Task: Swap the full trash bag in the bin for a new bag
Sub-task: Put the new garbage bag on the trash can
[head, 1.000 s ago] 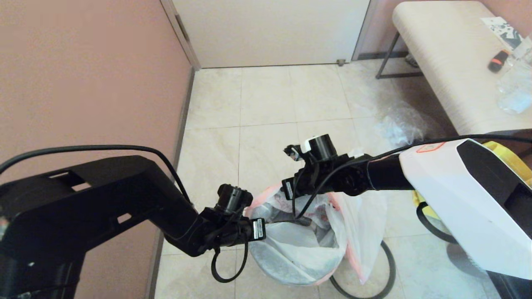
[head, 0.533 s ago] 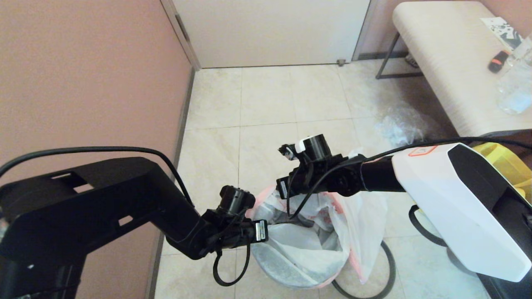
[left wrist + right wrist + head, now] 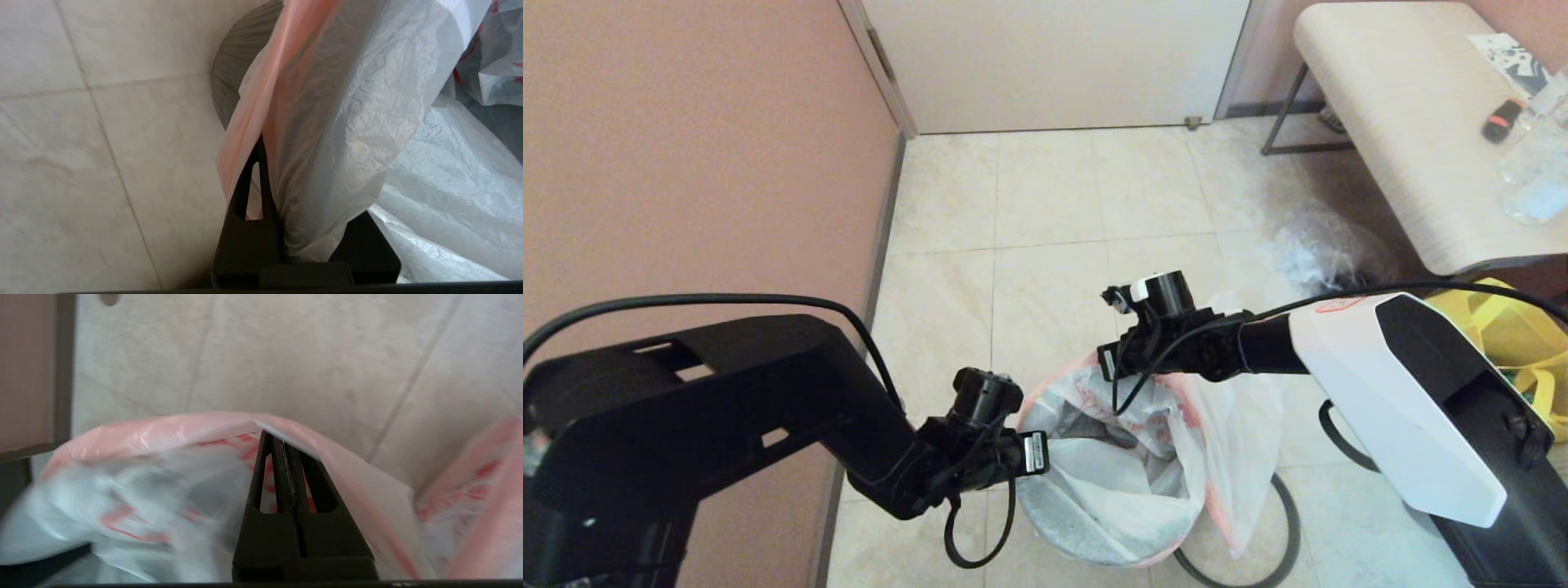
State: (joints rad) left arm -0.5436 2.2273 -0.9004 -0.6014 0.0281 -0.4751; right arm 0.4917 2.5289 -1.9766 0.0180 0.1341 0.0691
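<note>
The full bag (image 3: 1131, 457) is still in the bin (image 3: 1058, 531), which sits on the near floor between the two arms. Its left edge is pinched in the left gripper (image 3: 269, 179), jaws nearly closed on bunched plastic; its far edge is clamped in the fully closed right gripper (image 3: 282, 457). Next, probably a straight even lift is needed. Pale floor tiles (image 3: 1045, 204), pink wall (image 3: 686, 147) left, bench (image 3: 1405, 122) far right.

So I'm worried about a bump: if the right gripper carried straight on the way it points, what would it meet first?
Probably the floor tiles. The right gripper, shut on the bag's pink rim, points over that rim at bare tile; depth is unclear.
</note>
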